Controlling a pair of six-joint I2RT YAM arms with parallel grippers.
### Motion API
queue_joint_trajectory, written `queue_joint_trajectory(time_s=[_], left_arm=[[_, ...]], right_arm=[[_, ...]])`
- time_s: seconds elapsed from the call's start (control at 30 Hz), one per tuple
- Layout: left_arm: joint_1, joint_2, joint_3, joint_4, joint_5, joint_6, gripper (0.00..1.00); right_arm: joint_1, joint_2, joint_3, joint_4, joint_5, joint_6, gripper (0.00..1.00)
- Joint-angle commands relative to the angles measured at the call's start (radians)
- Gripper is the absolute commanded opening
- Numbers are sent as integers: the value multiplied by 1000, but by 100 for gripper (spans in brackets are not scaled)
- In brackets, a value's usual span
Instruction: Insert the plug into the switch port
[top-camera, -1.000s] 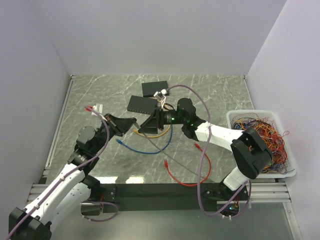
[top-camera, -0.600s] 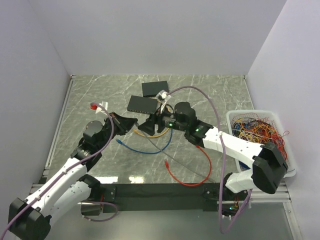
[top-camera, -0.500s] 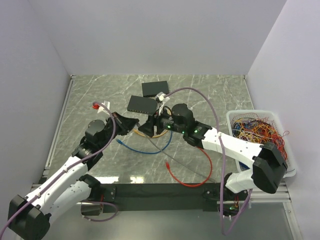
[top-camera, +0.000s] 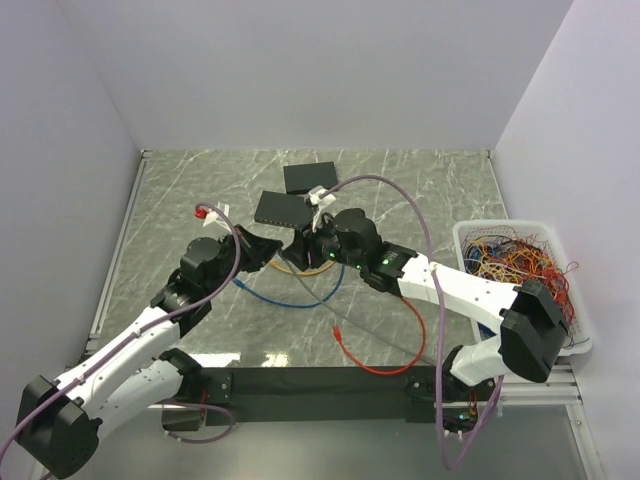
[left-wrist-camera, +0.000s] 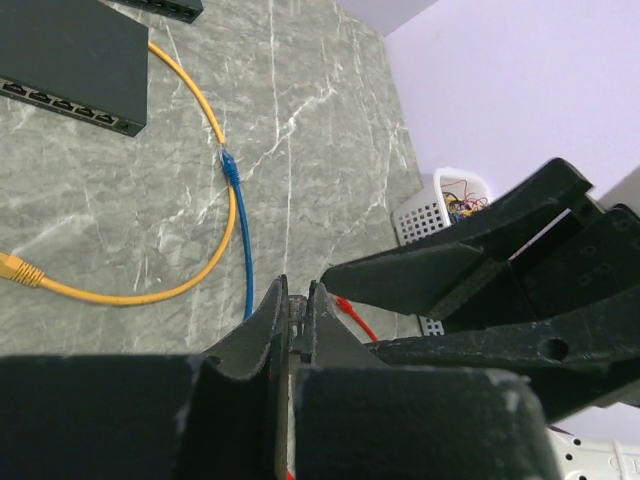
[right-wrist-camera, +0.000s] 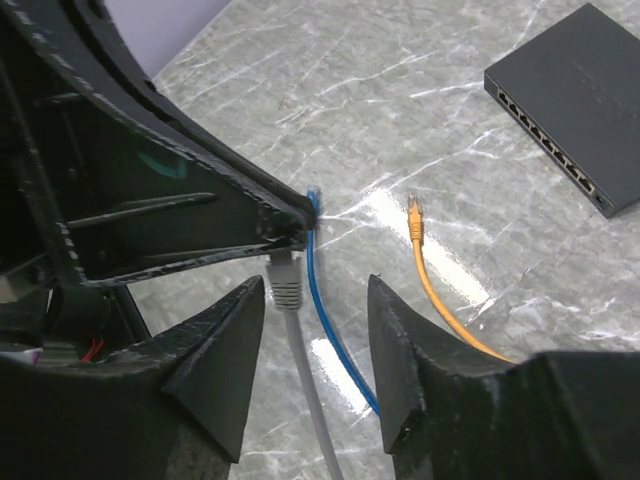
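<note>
My left gripper (left-wrist-camera: 297, 295) is shut on the plug (right-wrist-camera: 284, 243) of a grey cable (right-wrist-camera: 310, 400), which hangs from its tips. My right gripper (right-wrist-camera: 318, 300) is open. Its fingers (right-wrist-camera: 225, 360) stand on either side of the grey boot (right-wrist-camera: 286, 285) without touching it. In the top view the two grippers meet tip to tip, left gripper (top-camera: 266, 248) and right gripper (top-camera: 292, 255), just in front of a black switch (top-camera: 283, 208). That switch's port row faces the arms (right-wrist-camera: 560, 150). A second switch (top-camera: 309, 177) lies behind it.
A blue cable (right-wrist-camera: 335, 320) and a yellow cable (right-wrist-camera: 430, 280) lie on the marble table under the grippers. A red cable (top-camera: 375, 350) curves at the near middle. At the right edge stands a white basket (top-camera: 462, 240) holding tangled cables.
My right gripper has turned beside the left gripper, and its jaws have narrowed around the grey cable. My left arm has come down a little, still holding the plug.
</note>
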Motion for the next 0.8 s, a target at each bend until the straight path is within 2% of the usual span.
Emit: queue_joint_trajectory(time_s=[0.0, 0.2, 0.77], left_arm=[[-9, 14, 52, 17, -26, 13, 1], [-15, 28, 54, 17, -40, 9, 1], [-20, 28, 57, 6, -47, 9, 1]], right_arm=[[14, 7, 50, 15, 23, -27, 52], [28, 30, 65, 2, 26, -33, 43], [49, 87, 108, -37, 55, -41, 35]])
